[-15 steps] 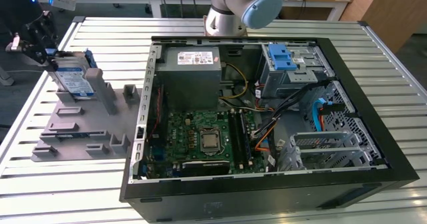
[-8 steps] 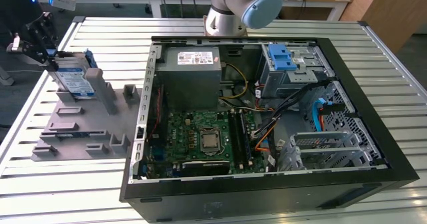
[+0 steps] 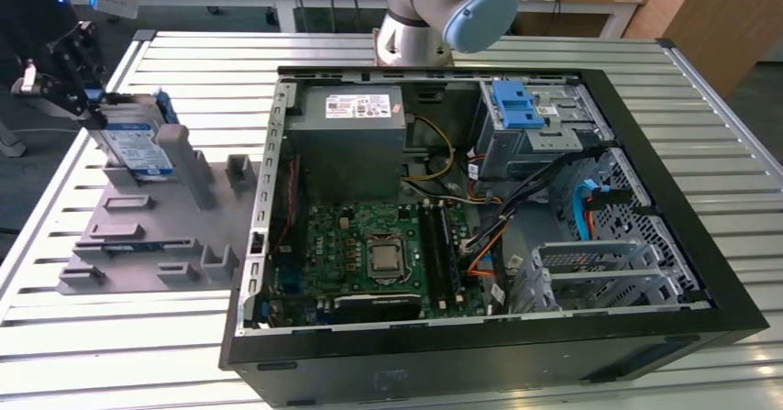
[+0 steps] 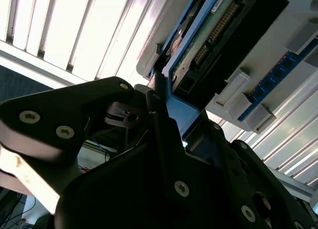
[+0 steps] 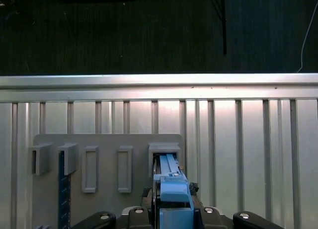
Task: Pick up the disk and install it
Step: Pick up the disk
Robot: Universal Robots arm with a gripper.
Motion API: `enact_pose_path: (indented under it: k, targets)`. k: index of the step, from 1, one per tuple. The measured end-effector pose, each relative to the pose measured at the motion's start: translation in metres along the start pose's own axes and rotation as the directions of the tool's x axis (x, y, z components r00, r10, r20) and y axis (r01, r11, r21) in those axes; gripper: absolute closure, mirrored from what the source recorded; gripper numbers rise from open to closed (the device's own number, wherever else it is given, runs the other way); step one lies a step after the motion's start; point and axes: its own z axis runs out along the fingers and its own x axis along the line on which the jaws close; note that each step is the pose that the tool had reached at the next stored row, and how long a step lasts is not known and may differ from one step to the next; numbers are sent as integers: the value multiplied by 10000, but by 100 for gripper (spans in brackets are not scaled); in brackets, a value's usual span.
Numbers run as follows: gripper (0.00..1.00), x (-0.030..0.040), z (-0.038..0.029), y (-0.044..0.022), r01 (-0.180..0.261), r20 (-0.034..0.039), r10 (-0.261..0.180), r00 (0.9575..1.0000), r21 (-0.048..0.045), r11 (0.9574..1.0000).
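The disk point(image 3: 132, 144) stands on edge in a slot of the grey holder plate point(image 3: 147, 236) at the exterior view's left, with its white-and-blue label and blue frame showing. My gripper point(image 3: 95, 112) is at the disk's upper far edge, shut on the blue frame. In the first wrist view the blue-framed edge of the disk point(image 5: 169, 177) runs up from between the black fingers of my gripper point(image 5: 171, 201) into the holder's slot. The second wrist view shows the disk's underside point(image 4: 208, 35) and connector, with my gripper point(image 4: 166, 105) clamped on the blue frame.
An open computer case point(image 3: 279, 153) lies on the slatted metal table point(image 3: 123, 355), to the right of the holder in the exterior view. Inside are a grey power supply box point(image 3: 355, 144), a green motherboard point(image 3: 380, 245) and a drive bay with a blue latch point(image 3: 520, 107). The arm's base point(image 3: 428, 16) stands behind the case.
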Motion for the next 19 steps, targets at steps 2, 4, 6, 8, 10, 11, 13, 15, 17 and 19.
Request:
enact_pose_path:
  k: [2,4,6,8,10,11,13,15,17,19]
  targets:
    - [64,0,-16,1,0,-1,0,10000,-2,10000]
    - [64,0,-21,1,0,1,0,10000,2,10000]
    - [64,0,-32,1,0,-2,0,10000,-3,10000]
    - [64,0,-45,1,0,-2,0,10000,-3,10000]
    - [64,-1,-56,1,0,-1,0,10000,-2,10000]
    - [64,-1,-58,2,0,0,0,10000,0,10000]
    - [64,-1,-61,1,0,-1,0,10000,-1,10000]
    - [64,-1,-62,1,0,-1,0,10000,-1,10000]
    - [64,-1,-64,2,0,-1,0,10000,-1,10000]
    - [64,-1,-79,2,0,-3,0,10000,-7,10000]
